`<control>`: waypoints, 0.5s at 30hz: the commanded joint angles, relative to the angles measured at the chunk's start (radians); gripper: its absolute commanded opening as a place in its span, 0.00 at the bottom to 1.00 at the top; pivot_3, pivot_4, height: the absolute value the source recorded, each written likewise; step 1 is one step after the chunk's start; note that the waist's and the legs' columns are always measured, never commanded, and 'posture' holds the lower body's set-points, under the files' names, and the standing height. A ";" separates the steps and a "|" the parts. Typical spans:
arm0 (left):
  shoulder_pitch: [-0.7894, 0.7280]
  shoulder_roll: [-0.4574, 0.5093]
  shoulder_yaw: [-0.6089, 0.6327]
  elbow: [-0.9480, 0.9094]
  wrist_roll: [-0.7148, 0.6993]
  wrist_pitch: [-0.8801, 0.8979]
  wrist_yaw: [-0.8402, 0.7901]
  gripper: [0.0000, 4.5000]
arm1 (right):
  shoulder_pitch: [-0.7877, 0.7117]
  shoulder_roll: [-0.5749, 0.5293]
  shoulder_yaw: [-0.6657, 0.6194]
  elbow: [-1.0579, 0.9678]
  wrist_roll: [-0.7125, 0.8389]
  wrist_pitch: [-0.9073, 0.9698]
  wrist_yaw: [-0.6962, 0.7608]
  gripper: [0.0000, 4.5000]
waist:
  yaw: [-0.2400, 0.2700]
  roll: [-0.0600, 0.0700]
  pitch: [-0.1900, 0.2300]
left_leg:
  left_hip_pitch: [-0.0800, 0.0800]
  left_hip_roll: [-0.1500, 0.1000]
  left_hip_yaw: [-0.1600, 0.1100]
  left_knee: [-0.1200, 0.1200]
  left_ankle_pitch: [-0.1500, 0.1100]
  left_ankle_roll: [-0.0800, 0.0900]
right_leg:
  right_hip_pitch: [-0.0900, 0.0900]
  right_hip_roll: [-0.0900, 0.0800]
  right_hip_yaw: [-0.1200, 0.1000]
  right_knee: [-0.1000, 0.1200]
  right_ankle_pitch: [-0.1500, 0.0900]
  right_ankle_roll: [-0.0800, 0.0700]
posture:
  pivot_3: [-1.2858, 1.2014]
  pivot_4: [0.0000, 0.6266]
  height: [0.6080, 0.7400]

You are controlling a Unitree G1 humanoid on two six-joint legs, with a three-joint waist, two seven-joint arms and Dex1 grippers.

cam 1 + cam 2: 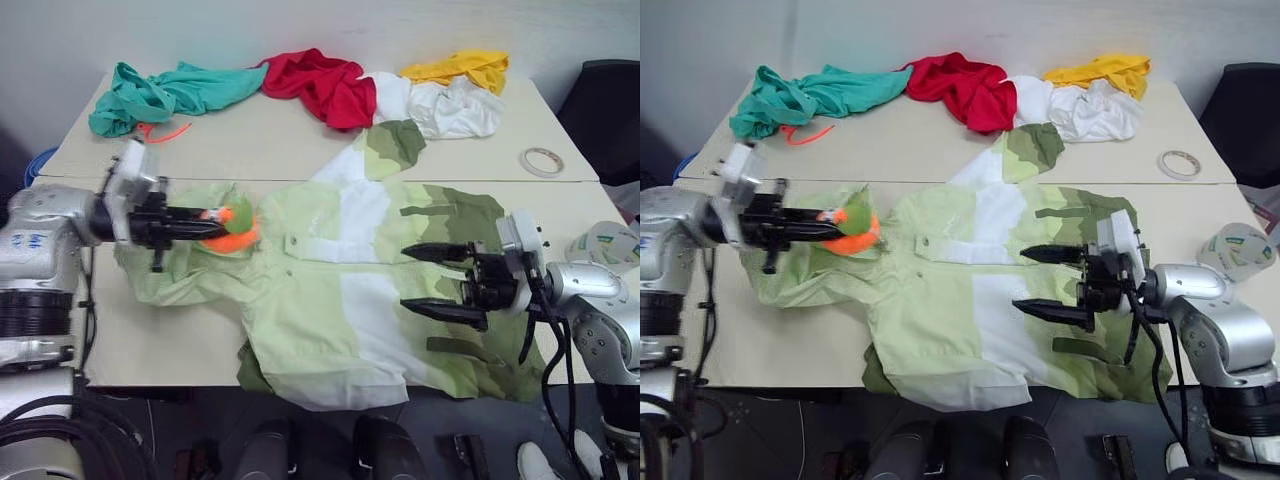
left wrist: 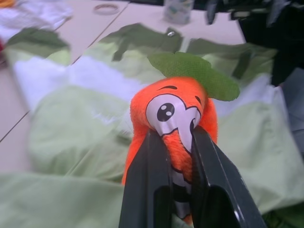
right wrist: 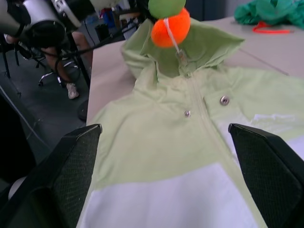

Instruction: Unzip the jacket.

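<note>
Clamped in the left end effector [image 1: 218, 228], at the left of the scene: a small orange plush carrot charm with a green felt leaf [image 2: 173, 116], tied by a white cord to the zip pull at the collar of the large cloth jacket in blocks of pale lime green, white and olive green [image 1: 330, 300]. Spread flat, front up, across the near half of the pale worktop [image 1: 290, 140], collar toward the left, hem toward the right. Likely hazards from here: plush squashing and slipping out of the black fingers [image 2: 147, 190] under a hard pull; cord or slider jamming if the tug runs off the zip line; the whole garment dragging along with the pull, since nothing pins it. Right end effector [image 1: 438, 283] spread wide and empty over the white and olive panels toward the hem, so probably meant as the anchor but not yet pressing down. Farther back, left to right: a crumpled teal garment [image 1: 165, 93], a red one [image 1: 325, 85], a white one [image 1: 450, 108], a yellow one [image 1: 462, 68], a roll of tape [image 1: 542, 160]. For containers, a patterned paper cup [image 1: 603, 245] at the far right edge, contents impossible to tell.
</note>
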 commanded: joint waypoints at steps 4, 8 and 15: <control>-0.002 -0.276 -0.187 0.037 0.197 -0.171 0.234 0.10 | 0.017 -0.009 -0.049 0.045 -0.059 -0.062 -0.054 1.00 | 0.010 0.000 0.000 | -0.006 -0.001 -0.002 0.006 -0.001 0.003 | -0.001 0.000 0.000 -0.002 0.003 0.005 | 0.52 0.24 1.00; 0.047 -0.330 -0.189 0.036 0.219 -0.209 0.299 0.40 | 0.023 -0.033 -0.042 0.024 -0.064 -0.035 -0.067 1.00 | -0.006 0.000 0.000 | -0.008 -0.001 0.000 0.005 -0.002 0.004 | -0.003 0.000 0.001 -0.002 0.004 0.006 | 0.52 0.24 1.00; 0.197 -0.216 -0.132 -0.091 0.190 -0.321 0.243 0.81 | -0.097 -0.009 0.078 0.017 -0.111 0.001 -0.088 1.00 | -0.022 0.000 0.000 | -0.007 0.000 0.000 0.006 -0.001 0.004 | -0.003 0.000 0.001 -0.002 0.004 0.006 | 0.52 0.24 1.00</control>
